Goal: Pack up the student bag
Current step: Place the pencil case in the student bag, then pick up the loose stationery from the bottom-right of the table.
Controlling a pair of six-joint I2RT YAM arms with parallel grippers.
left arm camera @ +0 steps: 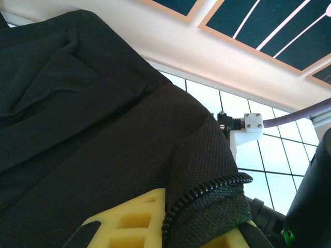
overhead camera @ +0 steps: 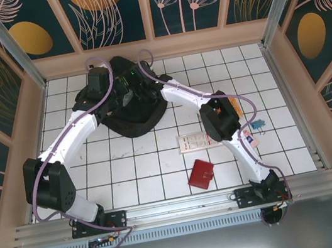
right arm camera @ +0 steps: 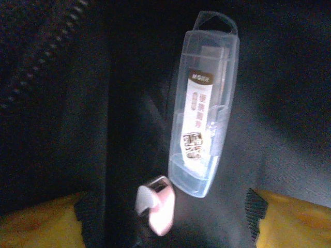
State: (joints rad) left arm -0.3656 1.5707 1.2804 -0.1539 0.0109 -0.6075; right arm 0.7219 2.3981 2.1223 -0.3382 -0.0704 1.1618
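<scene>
The student bag point(overhead camera: 136, 119) lies flat at the far left of the tiled table point(overhead camera: 137, 180), close to the back wall, with both arms reaching over its far half. In the top view its long axis runs roughly from the back wall toward the arm bases. The rounded near end points at the robot, and the opened mouth sits at the far end, under the two grippers. Which end carries the top loop I cannot tell.

The left gripper point(left arm camera: 191, 230) is pressed together on the bag's zipper edge point(left arm camera: 207, 188), with black fabric pinched between its yellow fingers and lifted. The right gripper point(right arm camera: 168, 217) is down inside the dark interior with its fingers spread wide and nothing between them. Just ahead of it a clear plastic case point(right arm camera: 204, 103) with a printed label lies loose against the lining, its long axis pointing away from the fingers and its hang tab at the far end. A small pink piece point(right arm camera: 155, 206) sits beside its near end.

This looks like the drop-off step, with one item placed and the mouth held open. The next move probably calls for the right gripper to back straight out without snagging the zipper, then reach for what remains on the table: the red wallet point(overhead camera: 201, 173), the printed card point(overhead camera: 193, 141) and a small blue clip point(overhead camera: 260, 124). Meanwhile the left should hold its pinch.
</scene>
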